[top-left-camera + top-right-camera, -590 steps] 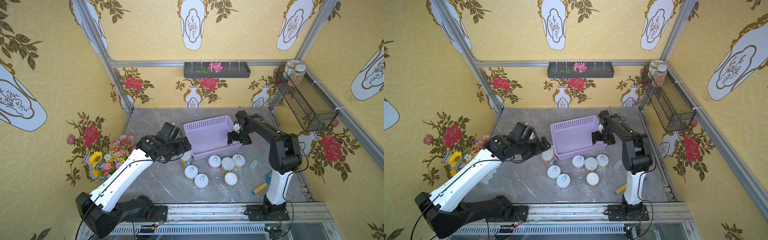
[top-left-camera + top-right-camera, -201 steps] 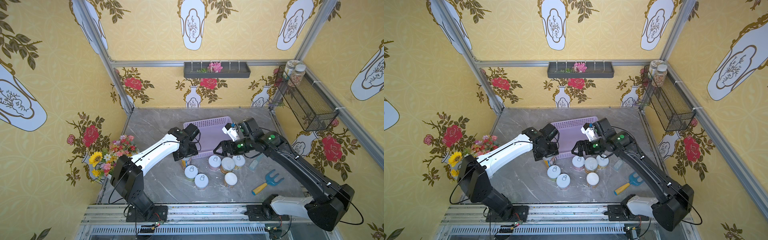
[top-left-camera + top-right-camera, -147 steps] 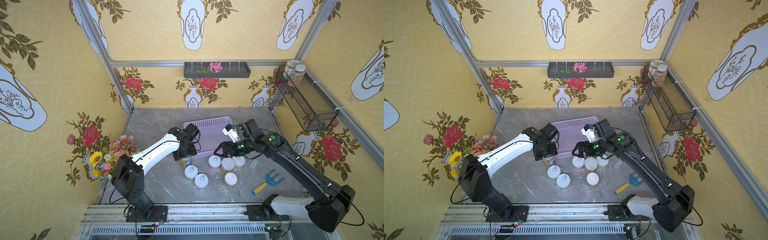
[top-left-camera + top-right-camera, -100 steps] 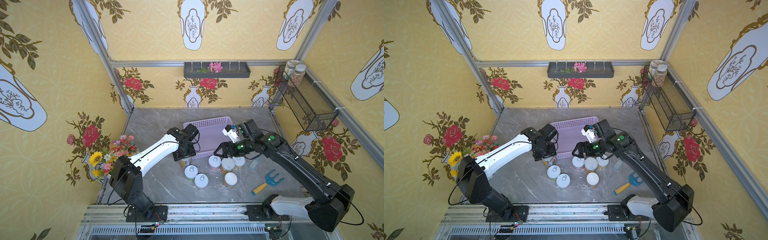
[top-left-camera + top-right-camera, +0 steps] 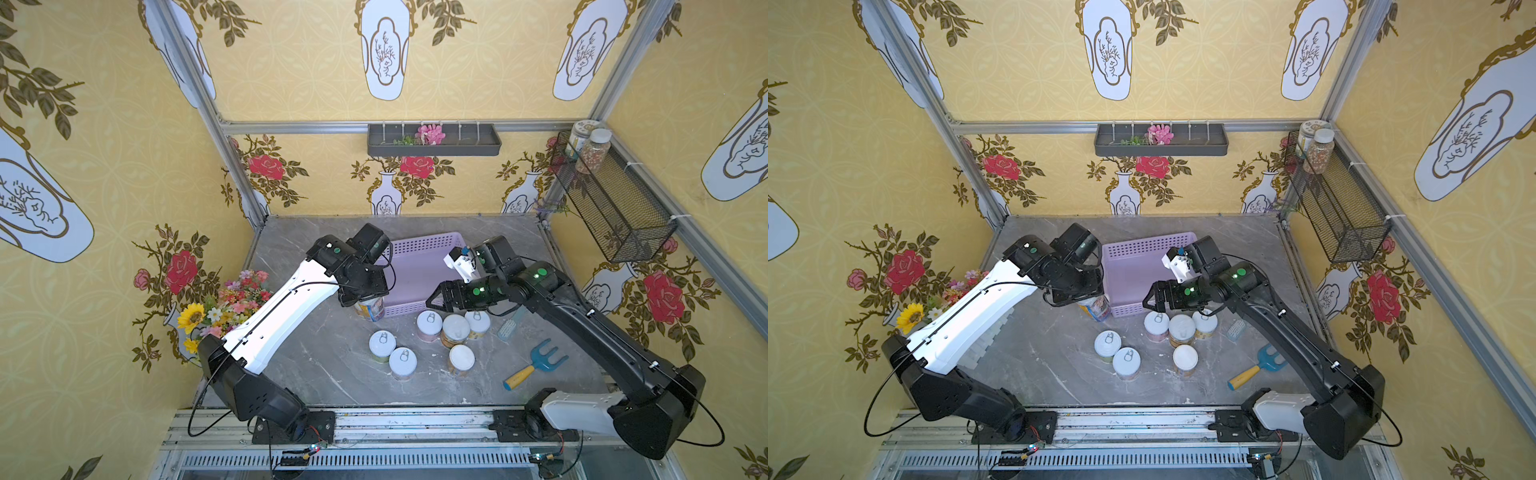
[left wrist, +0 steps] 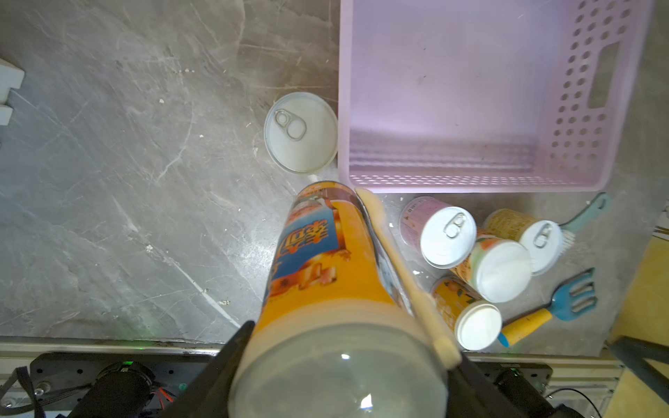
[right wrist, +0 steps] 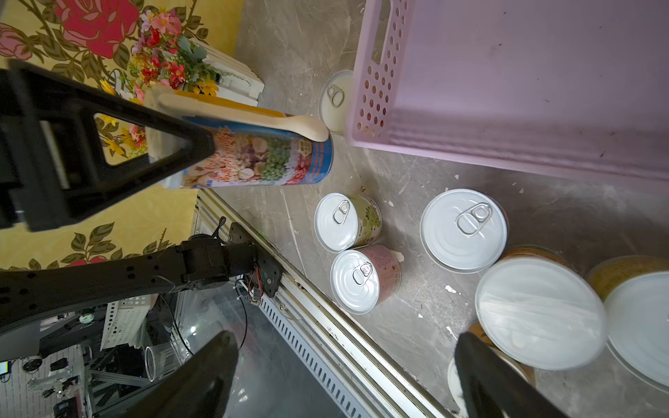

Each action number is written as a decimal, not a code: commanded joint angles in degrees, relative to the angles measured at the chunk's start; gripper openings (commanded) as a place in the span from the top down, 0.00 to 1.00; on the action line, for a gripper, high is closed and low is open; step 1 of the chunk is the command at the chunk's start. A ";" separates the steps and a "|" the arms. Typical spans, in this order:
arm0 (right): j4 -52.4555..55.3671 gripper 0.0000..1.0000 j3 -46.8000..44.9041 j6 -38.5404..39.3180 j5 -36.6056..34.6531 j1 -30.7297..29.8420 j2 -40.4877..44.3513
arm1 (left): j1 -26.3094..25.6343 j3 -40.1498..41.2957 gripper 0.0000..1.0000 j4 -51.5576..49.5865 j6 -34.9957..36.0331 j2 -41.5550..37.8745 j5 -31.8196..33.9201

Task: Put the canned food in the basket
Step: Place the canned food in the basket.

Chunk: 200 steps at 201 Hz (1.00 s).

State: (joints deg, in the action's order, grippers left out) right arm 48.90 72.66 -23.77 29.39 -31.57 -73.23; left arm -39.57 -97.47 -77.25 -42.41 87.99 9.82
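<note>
Lavender basket point(image 5: 419, 245): immediately right of tall can point(image 5: 370, 311)
tall can: upright, outside near-left corner
left gripper point(image 5: 366, 296): clamped on it, nearer arm
right gripper point(image 5: 434, 300): spread, empty

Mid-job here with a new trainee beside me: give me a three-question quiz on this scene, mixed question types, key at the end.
1. True or false: the lavender basket already holds cans.
2. The left gripper grips: A nothing, B the tall blue-yellow can, C two cans.
3. Is the right gripper open or shut?
Key: 1 false; 2 B; 3 open.
</note>
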 commanded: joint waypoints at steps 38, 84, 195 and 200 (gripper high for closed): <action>-2.92 0.03 1.24 -0.79 -5.87 -0.07 -0.44 | 2.30 -14.84 0.42 -2.99 5.32 8.12 2.56; -3.02 0.03 1.48 0.00 -11.80 0.11 1.06 | 7.02 -25.44 0.44 -0.97 8.14 16.20 3.48; -9.27 0.03 2.66 -1.46 -19.60 0.02 -0.72 | 9.86 -30.76 0.44 11.90 12.37 26.83 2.30; -9.17 0.03 2.66 -1.17 -20.24 0.03 -0.69 | 9.91 -31.24 0.44 12.05 12.64 27.47 2.46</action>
State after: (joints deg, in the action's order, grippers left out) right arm 42.00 74.72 -25.32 13.50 -31.48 -73.82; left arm -29.89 -126.45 -71.37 -31.73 113.51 11.79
